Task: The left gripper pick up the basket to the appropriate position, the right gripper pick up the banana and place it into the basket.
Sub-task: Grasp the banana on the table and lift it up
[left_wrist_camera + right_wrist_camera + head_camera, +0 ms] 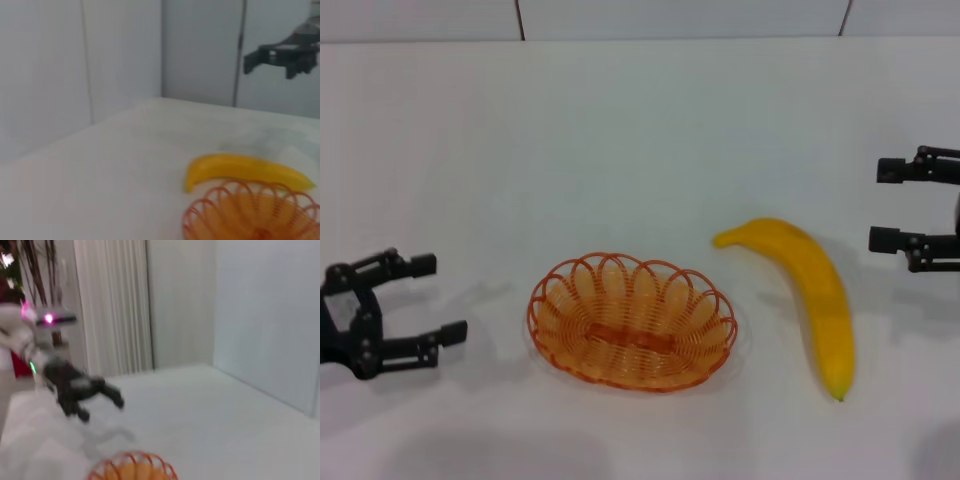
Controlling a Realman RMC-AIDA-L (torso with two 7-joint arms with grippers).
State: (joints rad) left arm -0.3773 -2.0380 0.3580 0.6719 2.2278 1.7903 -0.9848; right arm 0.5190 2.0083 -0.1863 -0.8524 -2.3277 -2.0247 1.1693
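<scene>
The orange wire basket (pixel 631 320) sits empty on the white table, front centre. The yellow banana (pixel 810 294) lies on the table just right of it, apart from it. My left gripper (pixel 432 297) is open and empty, left of the basket with a gap between. My right gripper (pixel 883 205) is open and empty at the right edge, right of the banana's upper end. The left wrist view shows the basket (pixel 255 212), the banana (pixel 245 169) behind it and the right gripper (pixel 270 56) farther off. The right wrist view shows the basket rim (pixel 132 467) and the left gripper (pixel 100 400).
The white table (pixel 620 150) stretches back to a pale wall. In the right wrist view a white curtain (pixel 112 305) stands beyond the table, and a lit device (pixel 50 318) is on my left arm.
</scene>
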